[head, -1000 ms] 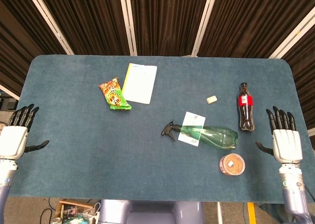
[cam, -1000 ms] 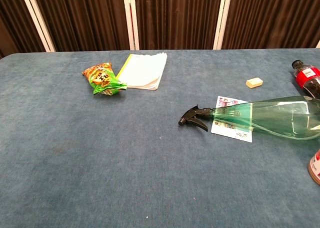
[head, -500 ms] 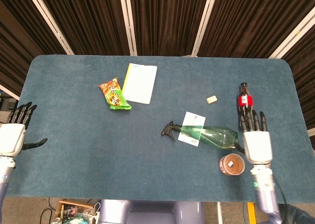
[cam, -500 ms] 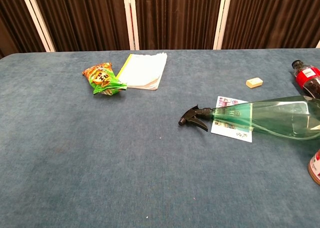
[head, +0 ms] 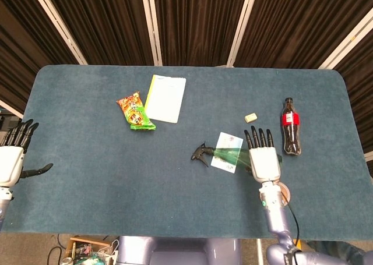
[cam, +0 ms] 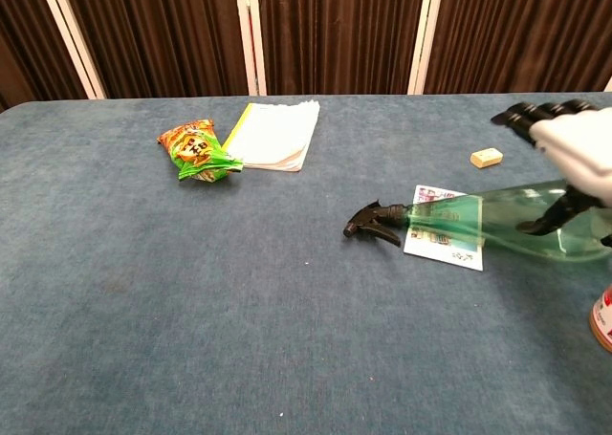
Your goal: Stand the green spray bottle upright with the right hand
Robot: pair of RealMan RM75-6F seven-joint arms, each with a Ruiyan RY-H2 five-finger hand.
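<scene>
The green spray bottle (head: 231, 156) lies on its side on the blue table, its black nozzle (head: 199, 153) pointing left. In the chest view the bottle (cam: 502, 227) lies across a printed card (cam: 442, 245). My right hand (head: 263, 158) is spread flat over the wide end of the bottle, fingers stretched toward the far side and holding nothing. In the chest view that hand (cam: 572, 151) hovers above the bottle with its thumb hanging beside the green body. My left hand (head: 11, 160) is open at the table's left edge.
A cola bottle (head: 291, 129) stands just right of my right hand. A small eraser (head: 250, 117) lies beyond the hand. A round tub (head: 284, 190) sits beside my right forearm. A notebook (head: 166, 98) and a snack bag (head: 135, 110) lie at the far left.
My right hand has swept left from the table's right edge to above the bottle's wide end, and it now shows in the chest view. The bottle has shifted slightly. My left hand drifted a little left.
</scene>
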